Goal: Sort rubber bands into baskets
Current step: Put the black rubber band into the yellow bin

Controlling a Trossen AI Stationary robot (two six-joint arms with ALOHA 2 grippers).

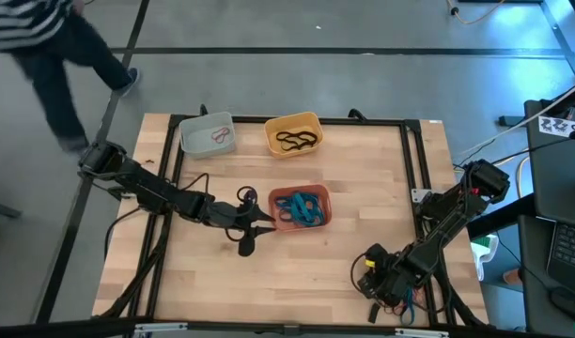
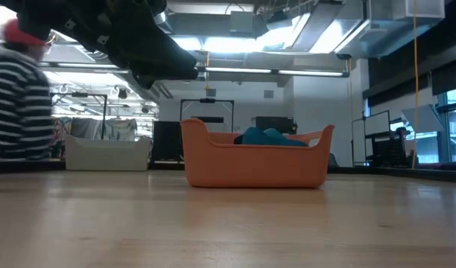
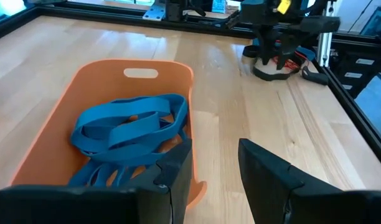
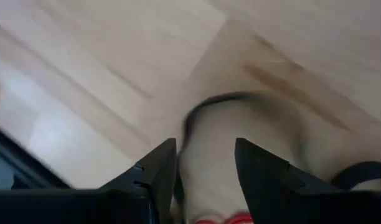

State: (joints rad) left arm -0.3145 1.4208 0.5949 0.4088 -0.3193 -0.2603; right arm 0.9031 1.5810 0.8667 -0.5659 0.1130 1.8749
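Bands already fill the baskets: red ones in the grey basket (image 1: pixel 207 133) at 11 o'clock, black in the yellow basket (image 1: pixel 293 133) at 12, blue bands (image 1: pixel 300 207) in the salmon basket (image 1: pixel 301 208) at centre. The left gripper (image 1: pixel 261 222) hangs parted and empty just beside that basket's 9 o'clock rim. Loose bands (image 3: pixel 284 62) lie at 5 o'clock, right under the right gripper (image 1: pixel 375 279), plainly the nearer arm; its fingers (image 4: pixel 158 168) stand apart over a black band (image 4: pixel 218 102).

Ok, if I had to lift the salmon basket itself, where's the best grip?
Judging by its shape, take the salmon basket at the raised end wall with the handle slot, coming from above, one finger through the slot. The blue bands fill the middle, and the left gripper already hovers at the opposite rim.
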